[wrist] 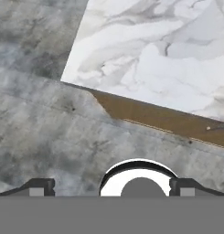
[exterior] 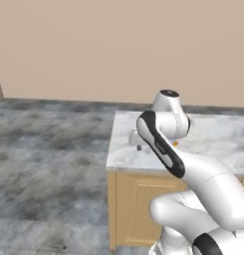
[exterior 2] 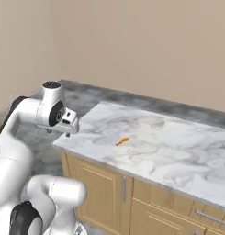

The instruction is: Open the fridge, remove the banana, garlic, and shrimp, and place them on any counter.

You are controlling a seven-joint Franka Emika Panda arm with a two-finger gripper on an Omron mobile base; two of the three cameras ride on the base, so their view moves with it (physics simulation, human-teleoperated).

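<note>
Shrimp (exterior 2: 122, 141) lies alone on the counter (exterior 2: 178, 151); tool (exterior 2: 59, 132) hangs spread, holding nothing, past its corner.

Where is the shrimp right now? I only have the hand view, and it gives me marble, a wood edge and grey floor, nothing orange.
Observer: The shrimp lies on the counter, out on the marble near its left end, seen from the right base view.
Operator: Is the hand on it?
Observer: No. The hand hangs beyond the counter's left corner, apart from the shrimp, holding nothing.
Operator: Open or shut?
Observer: Open, with the fingertips spread wide over the floor.
Operator: Any cabinets below?
Observer: Yes, light wood doors under the slab, with a vertical silver handle.
</note>
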